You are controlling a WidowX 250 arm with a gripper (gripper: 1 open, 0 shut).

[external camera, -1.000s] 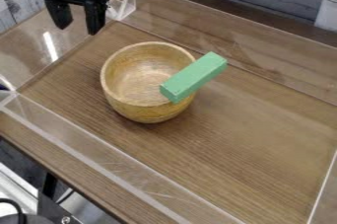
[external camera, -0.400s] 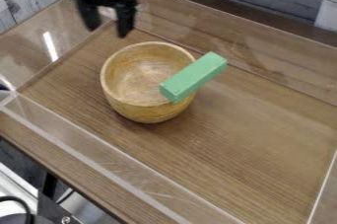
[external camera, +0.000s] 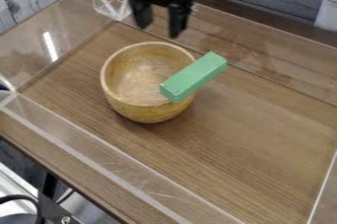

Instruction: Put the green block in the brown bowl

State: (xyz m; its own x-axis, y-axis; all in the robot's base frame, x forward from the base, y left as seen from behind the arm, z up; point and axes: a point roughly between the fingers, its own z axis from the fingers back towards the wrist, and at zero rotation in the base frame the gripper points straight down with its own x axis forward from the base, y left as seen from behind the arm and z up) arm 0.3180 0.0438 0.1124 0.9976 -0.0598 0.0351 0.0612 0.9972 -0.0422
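Note:
The green block point(external camera: 194, 76) lies tilted across the right rim of the brown bowl point(external camera: 134, 105), its lower end inside the bowl and its upper end sticking out past the rim. My gripper point(external camera: 158, 23) hangs above the table behind the bowl, up and to the left of the block. Its two dark fingers point down with a gap between them and nothing held.
A clear acrylic wall point(external camera: 79, 144) runs around the wooden tabletop point(external camera: 250, 139) on all sides. A clear stand point(external camera: 108, 1) sits at the back left beside the gripper.
The gripper has travelled rightward along the back of the table, from the far left corner to behind the bowl. Block and bowl have not moved.

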